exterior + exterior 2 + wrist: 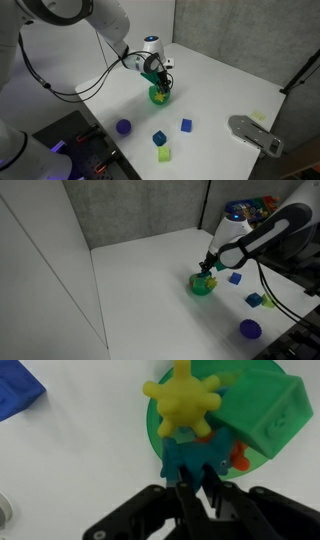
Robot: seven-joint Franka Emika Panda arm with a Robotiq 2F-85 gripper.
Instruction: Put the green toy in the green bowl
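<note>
The tool (198, 480) hangs right over the near rim of the green bowl (153, 430), its two dark fingers (183, 488) drawn close together and clamped on the green toy (190, 456), a small dark teal piece that sticks out past the fingertips and overlaps the bowl's edge in the wrist view. Whether the toy touches the bowl's rim or floor cannot be told. Inside the bowl lie a yellow spiky toy (182, 402) and a lighter green block (265, 415), with a small orange piece (238, 458) just beside the teal one. In both exterior views the arm reaches down so that the tool (158, 82) (208, 272) sits directly above the bowl (160, 97) (201, 287), which stands on the white counter (230, 80). Well apart from the bowl, nearer the counter's edge, rest a purple ball (124, 127), two blue blocks (186, 125) (159, 138) and a yellow-green cube (163, 154). A grey object (255, 133) lies off to one side.
</note>
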